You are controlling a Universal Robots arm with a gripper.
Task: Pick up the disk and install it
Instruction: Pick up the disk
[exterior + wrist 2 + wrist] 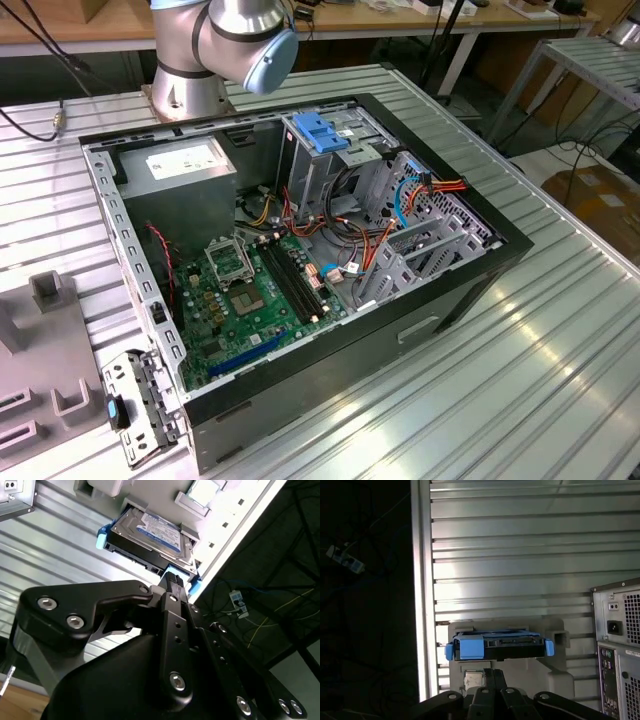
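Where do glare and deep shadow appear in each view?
Exterior view: glare streaks the ribbed table toward that view's right; the computer case is evenly lit. First wrist view: a bright band glares on the table beyond the disk; off the table's edge is near black. Second wrist view: the table's edge beside the disk washes out white.

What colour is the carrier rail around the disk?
Bright blue; the carrier rail shows best in the first wrist view.
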